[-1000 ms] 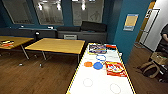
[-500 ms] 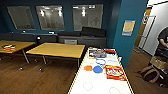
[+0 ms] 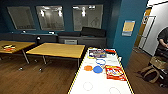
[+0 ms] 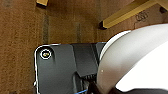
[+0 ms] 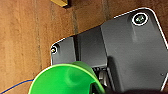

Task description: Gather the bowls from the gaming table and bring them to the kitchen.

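Three round things sit together near the middle of your gaming table (image 3: pixel 100 82): the white one (image 3: pixel 100 61) farthest along, the orange one (image 3: pixel 88 68) toward the left edge, and the blue one (image 3: pixel 97 69) just beside it, close enough that the two may be touching. A red snack bag (image 3: pixel 115 72) lies by the right edge next to them, and a flat printed box (image 3: pixel 97 53) rests at the far end. Beyond the table's left edge stand wood-topped tables (image 3: pixel 56 49); a person (image 3: pixel 165 40) is at the right, past the blue wall. The bowls are picked up, a green one in the right gripper and a white one in the left, so you are on the carrying step. In the left wrist view a large white rounded object (image 4: pixel 140 57) sits close to the camera, and in the right wrist view a green bowl-like shape (image 5: pixel 65 78). Next, you need to carry the held bowls away to the kitchen.
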{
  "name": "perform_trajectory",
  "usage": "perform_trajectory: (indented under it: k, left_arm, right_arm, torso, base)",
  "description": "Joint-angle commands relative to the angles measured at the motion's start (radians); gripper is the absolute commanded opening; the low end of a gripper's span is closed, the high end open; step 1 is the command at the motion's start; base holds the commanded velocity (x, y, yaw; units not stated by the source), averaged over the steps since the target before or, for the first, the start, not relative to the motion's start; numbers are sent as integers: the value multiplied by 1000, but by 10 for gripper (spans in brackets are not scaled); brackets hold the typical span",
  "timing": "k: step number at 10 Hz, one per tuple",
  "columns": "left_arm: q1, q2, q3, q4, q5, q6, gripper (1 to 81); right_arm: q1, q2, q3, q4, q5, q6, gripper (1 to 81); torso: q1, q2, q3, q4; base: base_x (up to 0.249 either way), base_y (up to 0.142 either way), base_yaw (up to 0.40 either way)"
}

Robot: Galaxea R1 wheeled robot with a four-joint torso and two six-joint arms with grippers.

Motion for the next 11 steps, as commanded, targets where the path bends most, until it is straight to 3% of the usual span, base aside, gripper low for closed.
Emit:
perform_trajectory:
  k: [1, 6, 11]
  left_arm:
    - [0, 72, -118, 34, -41, 8, 10]
    - [67, 178, -280, 61, -115, 13, 10]
    - [96, 221, -349, 64, -141, 16, 10]
  right_arm:
    - [7, 122, -185, -68, -25, -3, 10]
    - [-22, 151, -224, -76, -14, -3, 10]
    - [-29, 160, -224, -79, -13, -3, 10]
  torso:
    - [0, 0, 0, 0]
    - [0, 0, 0, 0]
    - [0, -2, 1, 0]
  base:
    - [0, 0, 0]
    - [0, 0, 0]
    - [0, 0, 0]
